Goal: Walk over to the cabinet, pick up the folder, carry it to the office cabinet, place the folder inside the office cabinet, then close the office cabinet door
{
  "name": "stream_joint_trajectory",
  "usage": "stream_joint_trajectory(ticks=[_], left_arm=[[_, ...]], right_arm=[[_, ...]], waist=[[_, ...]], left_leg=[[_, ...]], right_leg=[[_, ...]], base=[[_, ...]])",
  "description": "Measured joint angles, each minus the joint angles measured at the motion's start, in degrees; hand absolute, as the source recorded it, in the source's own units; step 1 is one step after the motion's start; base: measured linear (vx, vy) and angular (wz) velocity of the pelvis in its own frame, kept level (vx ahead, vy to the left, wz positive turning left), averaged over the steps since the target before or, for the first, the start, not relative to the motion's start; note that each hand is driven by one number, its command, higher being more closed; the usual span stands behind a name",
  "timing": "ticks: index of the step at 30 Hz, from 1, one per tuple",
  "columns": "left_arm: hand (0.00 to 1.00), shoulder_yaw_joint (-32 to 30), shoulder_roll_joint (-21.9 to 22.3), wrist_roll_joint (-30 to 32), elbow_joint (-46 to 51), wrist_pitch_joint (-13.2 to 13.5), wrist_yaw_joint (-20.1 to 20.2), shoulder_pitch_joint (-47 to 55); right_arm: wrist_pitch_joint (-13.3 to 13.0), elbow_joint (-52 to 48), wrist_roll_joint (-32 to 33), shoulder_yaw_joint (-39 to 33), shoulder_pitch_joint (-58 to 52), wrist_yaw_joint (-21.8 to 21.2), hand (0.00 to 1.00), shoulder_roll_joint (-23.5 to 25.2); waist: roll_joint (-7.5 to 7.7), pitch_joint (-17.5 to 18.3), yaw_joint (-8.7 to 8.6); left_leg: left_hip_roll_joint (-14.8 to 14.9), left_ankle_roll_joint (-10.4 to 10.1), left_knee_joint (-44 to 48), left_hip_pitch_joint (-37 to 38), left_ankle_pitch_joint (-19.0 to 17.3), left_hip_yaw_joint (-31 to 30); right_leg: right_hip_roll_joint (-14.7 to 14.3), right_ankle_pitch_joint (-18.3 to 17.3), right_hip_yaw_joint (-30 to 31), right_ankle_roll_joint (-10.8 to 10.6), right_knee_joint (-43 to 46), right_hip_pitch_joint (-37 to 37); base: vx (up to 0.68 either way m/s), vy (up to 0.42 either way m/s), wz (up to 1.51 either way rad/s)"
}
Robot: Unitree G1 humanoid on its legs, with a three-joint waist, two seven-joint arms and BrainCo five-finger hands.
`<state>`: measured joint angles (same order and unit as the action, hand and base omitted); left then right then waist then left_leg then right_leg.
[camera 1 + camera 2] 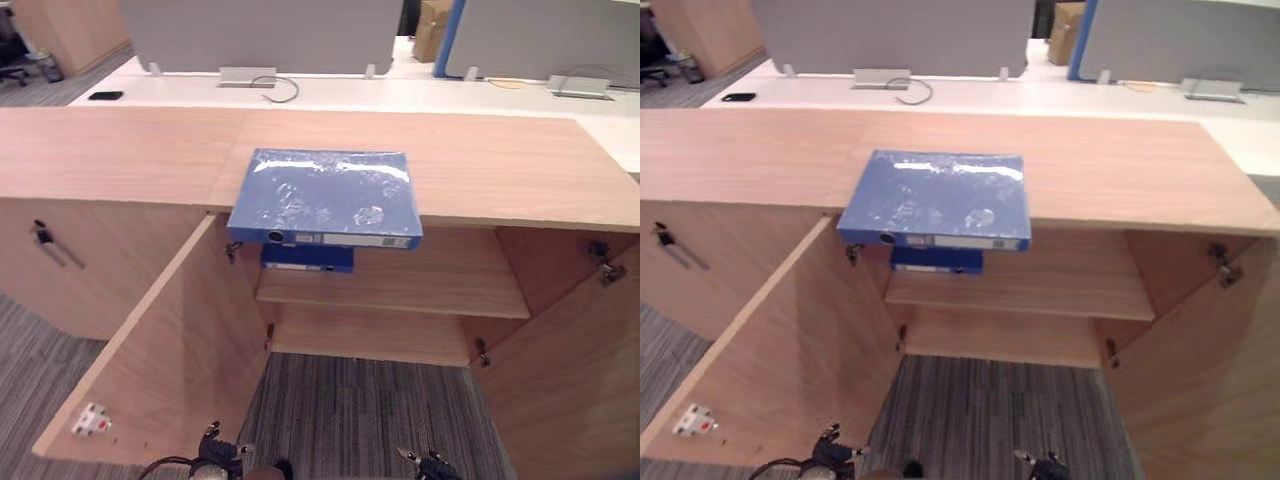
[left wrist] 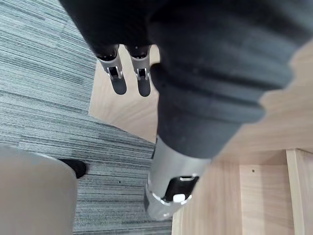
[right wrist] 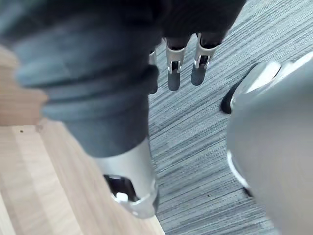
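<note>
- Grey striped carpet (image 1: 370, 410) is laid before a long wooden cabinet (image 1: 500, 165); a white desk (image 1: 400, 95) with grey partitions (image 1: 260, 30) is set behind.
- Both cabinet doors (image 1: 170, 350) are swung open.
- The blue folder (image 1: 322, 195) is laid flat on the cabinet top, overhanging its front edge.
- The left hand (image 2: 117, 78) and right hand (image 3: 174, 71) are held over the carpet, fingers straight, nothing grasped.

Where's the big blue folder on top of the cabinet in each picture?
Left eye view: the folder lies centre, on the cabinet top, sticking out over its front edge.
Right eye view: same folder, slightly left of centre.
Left wrist view: left hand hanging over carpet.
Right wrist view: right hand hanging over carpet.
Shared landmark: the grey carpet; in both eye views, a second folder on the shelf just below.
</note>
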<state>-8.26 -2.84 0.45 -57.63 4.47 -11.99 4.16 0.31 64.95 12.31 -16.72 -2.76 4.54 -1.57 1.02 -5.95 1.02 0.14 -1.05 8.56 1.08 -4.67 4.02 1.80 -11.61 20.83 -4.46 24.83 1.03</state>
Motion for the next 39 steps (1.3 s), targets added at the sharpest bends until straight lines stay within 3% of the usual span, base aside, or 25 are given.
stream_joint_trajectory(ticks=[1, 2, 4, 5, 8, 9, 12, 14, 17, 21, 23, 24, 26, 27, 28, 29, 32, 34, 39], left_arm=[[0.00, -0.16, 0.24, 0.04, 0.48, -0.08, 0.12, 0.29], [0.00, -0.75, 0.55, 0.02, 0.89, -0.14, 0.19, 0.60], [0.00, -1.68, 1.20, 0.07, 0.84, -0.35, 0.26, 0.97], [0.00, -2.69, 1.65, 1.03, 0.93, -0.31, 0.37, 1.07], [0.00, -3.78, 1.93, 1.52, 0.94, -0.34, 0.48, 0.72], [0.00, -4.08, 1.93, 1.82, 0.34, -0.45, 0.45, 0.69], [0.00, -4.40, 3.56, 3.68, -1.03, -0.54, 0.50, 0.78], [0.00, -4.60, 3.69, 3.64, -1.34, -0.54, 0.49, 0.51], [0.00, -4.27, 3.16, 1.28, -2.57, -0.51, 1.72, 0.35], [0.00, -3.55, 2.12, -3.99, -3.27, -0.52, 5.43, -0.11], [0.00, -2.73, 1.16, -8.44, -3.36, -0.58, 8.74, -0.32], [0.00, -1.73, 0.33, -11.65, -3.66, -0.62, 10.74, -0.41], [0.00, -0.76, 0.08, -14.41, -3.59, -0.62, 12.14, -0.31], [0.00, 1.26, -0.46, -16.95, -3.55, -0.64, 13.36, -0.36], [0.00, 2.16, -0.83, -18.67, -3.42, -0.64, 13.81, -0.32], [0.00, 3.74, -0.70, -22.07, -2.42, -0.68, 14.72, 0.18], [0.00, 6.28, -2.36, -28.45, 2.09, -1.06, 16.35, 1.68], [0.00, 8.93, -2.32, -31.50, 11.23, -0.99, 16.37, 4.54], [0.00, 11.88, -2.49, -32.78, 27.39, -0.73, 16.30, 9.06]], right_arm=[[0.02, -1.28, 0.02, 0.03, -0.40, -0.07, 0.00, 0.03], [0.00, -2.70, 0.08, -0.01, -1.06, -0.16, 0.00, 0.02], [-0.08, -4.10, 0.01, 0.08, -1.54, -0.46, 0.00, -0.11], [-0.16, -4.15, -0.07, 0.57, -1.53, -0.47, 0.00, -0.20], [-0.16, -4.08, -0.43, 0.51, -1.43, -0.43, 0.00, -0.27], [-0.09, -3.87, -0.98, 0.17, -1.60, -0.42, 0.00, -0.28], [0.09, -3.28, -2.17, -2.62, -1.39, -0.44, 0.00, -1.49], [0.31, -1.56, -2.51, -3.93, -0.81, -0.44, 0.00, -1.67], [0.31, -0.06, -2.45, -4.44, -0.81, -0.44, 0.00, -2.20], [0.31, 0.90, -2.35, -4.59, -0.86, -0.76, 0.00, -2.85], [0.34, 1.11, -2.56, -5.13, -0.98, -1.65, 0.00, -2.87], [0.50, 1.26, -3.02, -5.93, -0.96, -2.32, 0.00, -2.76], [0.67, 1.67, -3.94, -5.98, -0.90, -2.90, 0.00, -2.99], [0.81, 2.25, -4.54, -5.96, -0.19, -3.26, 0.00, -3.16], [0.83, 2.23, -4.60, -5.97, -0.16, -3.53, 0.00, -3.27], [0.82, 2.16, -4.63, -5.81, -0.15, -4.14, 0.00, -3.89], [0.80, 2.17, -5.62, -4.32, -0.57, -4.44, 0.00, -3.19], [0.75, 1.64, -6.75, -3.33, -0.92, -4.43, 0.00, -3.51], [0.70, -0.36, -7.05, 1.16, -1.46, -4.35, 0.00, -4.16]], waist=[[-0.15, -0.05, -0.16], [-0.23, -0.37, -0.24], [-0.61, -0.59, -0.48], [-0.67, -0.54, -0.70], [-0.60, -0.51, -0.78], [-0.07, -0.56, -1.02], [-3.07, 0.57, -1.83], [-3.73, 0.72, -1.45], [-3.59, 0.59, -1.71], [-3.31, 0.20, -1.64], [-3.11, -0.81, -1.67], [-3.02, -1.16, -1.34], [-3.08, -1.32, -1.40], [-2.90, -1.55, -1.34], [-3.10, -1.59, -1.28], [-4.08, -1.29, -1.40], [-1.95, -1.15, -1.24], [-1.88, -1.00, -1.20], [-1.81, -0.45, -0.94]], left_leg=[[0.05, 0.20, -0.07, 0.56, -0.27, 0.98], [0.07, 0.58, 0.17, 1.82, -0.95, 2.05], [0.06, 0.93, 0.85, 4.04, -2.38, 2.90], [0.26, 1.10, 0.88, 4.86, -3.43, 2.86], [0.83, -0.36, 1.08, 4.87, -4.40, 2.18], [1.23, -2.08, 2.11, 4.88, -5.42, 1.38], [4.00, -3.44, -0.14, 5.46, -4.77, -1.65], [7.64, -5.14, -2.31, 6.61, -4.11, -2.31], [9.49, -5.33, -0.39, 7.15, -4.17, -3.85], [9.64, -6.69, 10.90, 3.40, -5.03, -2.66], [10.71, -7.58, 20.74, 0.35, -4.35, 1.02], [11.04, -6.93, 23.70, -0.66, -5.17, 2.80], [10.45, -6.79, 22.73, -1.33, -8.47, 4.40], [8.05, -6.59, 16.92, -2.18, -9.70, 4.71], [7.22, -6.54, 13.15, -1.95, -8.53, 4.61], [6.41, -5.08, 6.78, -1.96, -1.50, 4.14], [4.15, -3.51, 0.98, 0.50, 0.44, 4.14], [1.91, -2.36, -4.27, 1.53, 3.43, 3.45], [0.47, -1.59, -11.99, 3.15, 8.08, 1.24]], right_leg=[[-0.99, -0.06, -0.56, -0.72, 7.65, -3.76], [-1.40, 1.30, -2.33, -3.21, 16.45, -7.75], [0.56, -0.67, -7.35, -1.49, 22.25, -10.18], [3.10, -1.60, -11.60, -0.93, 19.84, -11.19], [5.81, -0.67, -15.41, 0.04, 7.16, -11.53], [6.32, 0.78, -16.28, -0.75, 0.43, -10.05], [3.04, 0.73, -18.72, 0.32, -2.61, -8.77], [-0.79, 1.71, -19.67, 2.02, -6.28, -6.55], [-2.77, 2.45, -20.87, 3.12, -10.60, -2.47], [-2.19, 2.52, -20.97, 3.26, -13.80, 1.34], [-1.70, 2.80, -21.95, 3.66, -16.14, 5.40], [-1.03, 2.84, -22.00, 3.79, -16.68, 6.79], [-0.32, 2.82, -22.04, 3.82, -16.75, 7.12], [0.87, 2.82, -22.09, 3.79, -16.71, 6.81], [1.02, 2.79, -22.13, 3.71, -16.72, 6.78], [0.32, 2.56, -22.21, 3.17, -16.95, 6.66], [2.23, 2.28, -22.26, 2.34, -17.65, 6.39], [3.70, 2.26, -22.63, 1.43, -18.41, 5.87], [4.32, 2.14, -24.99, 1.04, -18.53, 5.02]], base=[[-0.04, 0.021, -0.52], [-0.03, 0.036, -0.45], [-0.01, 0.050, -0.18], [0.00, 0.000, 0.00], [0.06, -0.117, 0.08], [0.12, -0.234, 0.18], [0.20, -0.267, 0.24], [0.25, -0.269, -0.06], [0.21, -0.155, 0.03], [0.16, -0.027, 0.04], [0.13, -0.001, 0.16], [0.10, -0.003, 0.18], [0.05, 0.016, 0.08], [0.03, 0.088, 0.06], [0.03, 0.114, 0.07], [0.07, 0.174, 0.06], [0.06, 0.114, 0.14], [0.02, 0.110, 0.24], [0.00, 0.041, 0.28]])
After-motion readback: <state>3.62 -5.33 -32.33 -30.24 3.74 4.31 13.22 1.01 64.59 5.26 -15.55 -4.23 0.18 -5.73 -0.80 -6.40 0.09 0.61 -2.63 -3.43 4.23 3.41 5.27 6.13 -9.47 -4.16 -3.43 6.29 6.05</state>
